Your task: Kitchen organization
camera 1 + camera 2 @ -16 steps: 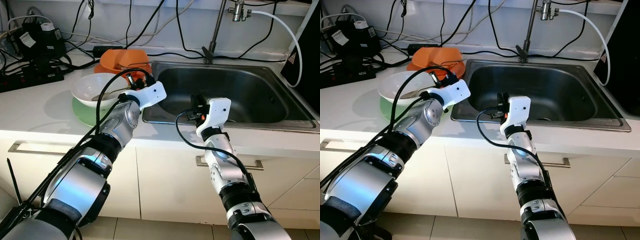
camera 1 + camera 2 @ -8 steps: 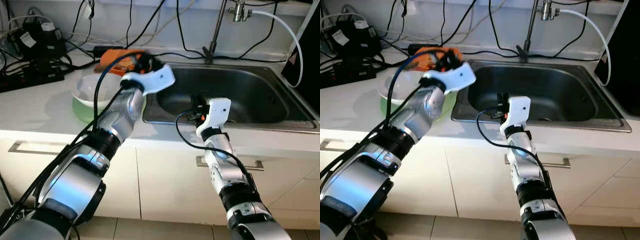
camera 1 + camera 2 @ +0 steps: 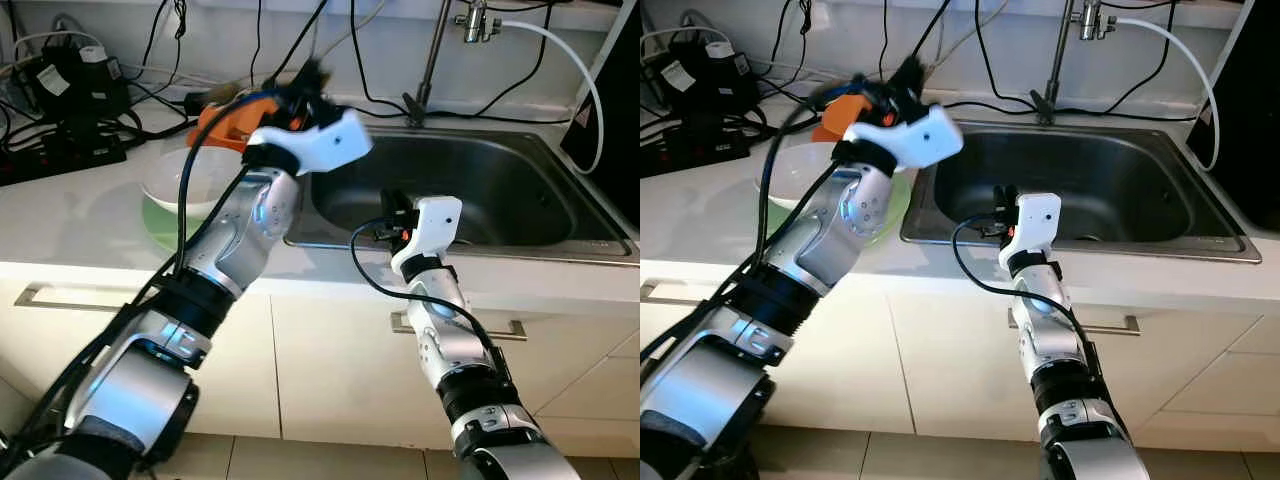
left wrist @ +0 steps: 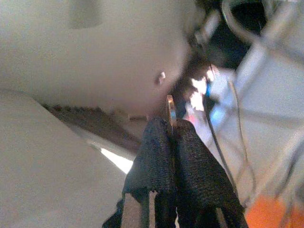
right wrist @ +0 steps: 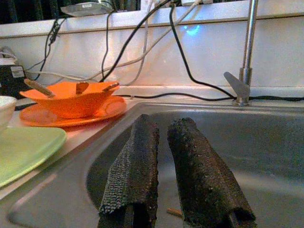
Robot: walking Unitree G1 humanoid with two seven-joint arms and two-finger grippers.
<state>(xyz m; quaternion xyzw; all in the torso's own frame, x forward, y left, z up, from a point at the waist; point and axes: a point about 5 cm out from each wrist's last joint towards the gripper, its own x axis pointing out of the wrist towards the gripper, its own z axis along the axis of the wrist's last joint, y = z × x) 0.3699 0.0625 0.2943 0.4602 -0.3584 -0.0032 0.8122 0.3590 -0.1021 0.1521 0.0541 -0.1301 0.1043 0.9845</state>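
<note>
We count two arms at the white tabletop (image 3: 70, 225). The left pincer (image 4: 172, 127) is raised above the tabletop's back left part, over the orange dishes, its two fingers (image 4: 154, 147) pressed together on one thin wooden utensil (image 4: 170, 110), whose exact kind we cannot tell. The right pincer (image 5: 159, 130) rests at the front edge of the single steel sink (image 3: 480, 190), its two black pads pointing into the basin with a narrow gap between them and nothing gripped.

On the tabletop to the left of the sink we count four dishes. One white bowl (image 3: 185, 185) sits on one pale green plate (image 3: 160, 222). Behind them, one orange bowl (image 5: 66, 102) sits on one orange plate (image 5: 97, 111); three utensil ends stick up from the orange bowl. One tap (image 3: 432, 60) rises behind the sink, with one white hose (image 3: 575, 75) curving down to its right. Black power adapters (image 3: 70, 85) and several cables lie along the back left of the tabletop.
</note>
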